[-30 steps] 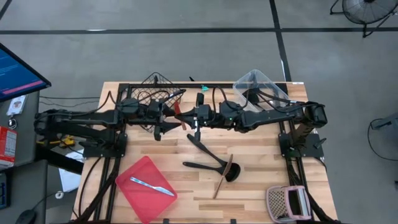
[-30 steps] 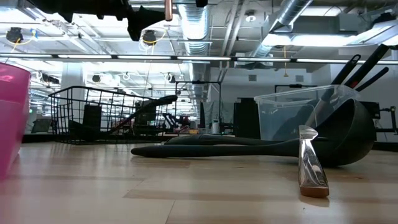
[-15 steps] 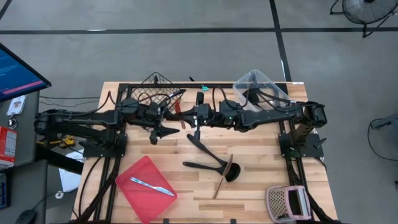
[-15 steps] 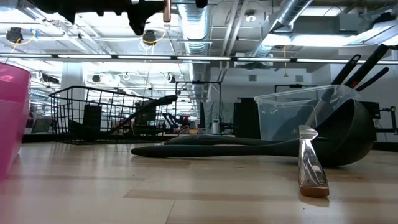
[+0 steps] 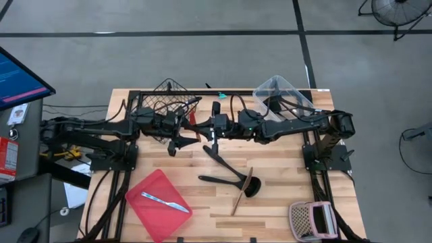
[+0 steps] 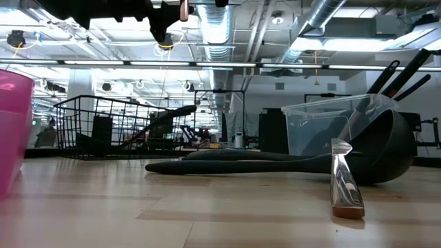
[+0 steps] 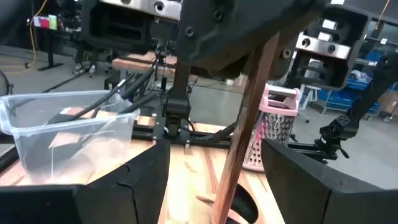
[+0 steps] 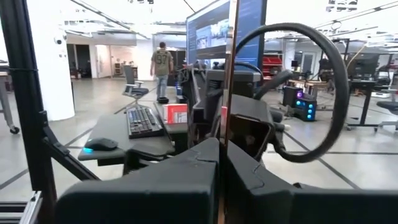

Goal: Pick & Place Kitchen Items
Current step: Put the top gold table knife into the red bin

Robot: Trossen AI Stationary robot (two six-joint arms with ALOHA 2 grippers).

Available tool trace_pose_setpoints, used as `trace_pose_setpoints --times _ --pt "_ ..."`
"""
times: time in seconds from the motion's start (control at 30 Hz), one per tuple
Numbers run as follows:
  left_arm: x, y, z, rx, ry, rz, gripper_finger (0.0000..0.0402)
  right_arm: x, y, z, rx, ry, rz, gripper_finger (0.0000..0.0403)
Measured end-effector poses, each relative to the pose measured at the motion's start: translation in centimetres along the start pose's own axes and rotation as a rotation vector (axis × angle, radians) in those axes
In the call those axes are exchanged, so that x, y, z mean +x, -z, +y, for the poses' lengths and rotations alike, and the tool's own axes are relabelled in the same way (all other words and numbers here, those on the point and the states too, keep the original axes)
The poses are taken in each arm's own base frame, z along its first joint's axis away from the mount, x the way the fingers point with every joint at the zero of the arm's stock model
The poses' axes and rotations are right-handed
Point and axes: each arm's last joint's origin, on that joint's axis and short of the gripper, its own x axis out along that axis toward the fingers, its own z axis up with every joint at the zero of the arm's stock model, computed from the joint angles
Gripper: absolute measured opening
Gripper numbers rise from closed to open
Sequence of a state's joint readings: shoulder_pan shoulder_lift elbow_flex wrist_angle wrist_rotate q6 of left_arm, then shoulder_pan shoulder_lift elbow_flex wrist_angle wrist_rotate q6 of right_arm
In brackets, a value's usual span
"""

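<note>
Table count: two black ladles (image 5: pixel 226 177) mid-table, handles pointing toward my left side; one copper spoon (image 5: pixel 241 193) crossing them, long axis running diagonally; one silver knife (image 5: pixel 164 200) flat on red tray (image 5: pixel 147 209), lying diagonally. No legible writing on the table.

My right gripper (image 5: pixel 204 131) clamped on copper utensil (image 7: pixel 239 134), held off table, long axis near upright. My left gripper (image 5: pixel 177 137) spread apart, fingers (image 7: pixel 134 186) flanking same utensil.
</note>
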State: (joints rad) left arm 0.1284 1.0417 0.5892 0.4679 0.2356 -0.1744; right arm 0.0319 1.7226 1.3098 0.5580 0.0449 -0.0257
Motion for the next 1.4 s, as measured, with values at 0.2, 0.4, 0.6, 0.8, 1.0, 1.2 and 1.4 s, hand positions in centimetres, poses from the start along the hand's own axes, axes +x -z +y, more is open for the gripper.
trace_pose_setpoints --times 0.2,0.4,0.6,0.8,1.0,1.2,1.4 --pt "0.3 0.2 0.1 0.005 0.004 0.007 0.0215 0.0 0.0 0.0 0.0 0.0 0.003 0.0" --pt "0.2 0.1 0.1 0.007 0.006 0.0 0.0118 0.0 0.0 0.0 0.0 -0.005 0.003 0.0" --pt "0.2 0.1 0.0 0.007 0.008 0.001 0.0011 0.0 0.1 0.0 0.011 -0.014 0.009 0.0" --pt "0.2 0.2 0.1 0.004 0.004 0.005 0.0002 0.0 0.2 0.0 0.01 -0.014 0.023 0.0027" --pt "0.2 0.3 0.1 -0.001 -0.025 0.012 0.0 -0.4 -0.3 -0.1 -0.001 -0.017 0.036 0.0116" --pt "0.2 1.1 0.2 -0.002 -0.121 0.083 0.0 -2.0 -2.2 0.0 -0.007 -0.024 0.092 0.0201" --pt "-0.6 1.5 0.0 -0.013 -0.148 0.171 0.0 -4.6 -3.8 0.6 -0.016 -0.05 0.251 0.0244"
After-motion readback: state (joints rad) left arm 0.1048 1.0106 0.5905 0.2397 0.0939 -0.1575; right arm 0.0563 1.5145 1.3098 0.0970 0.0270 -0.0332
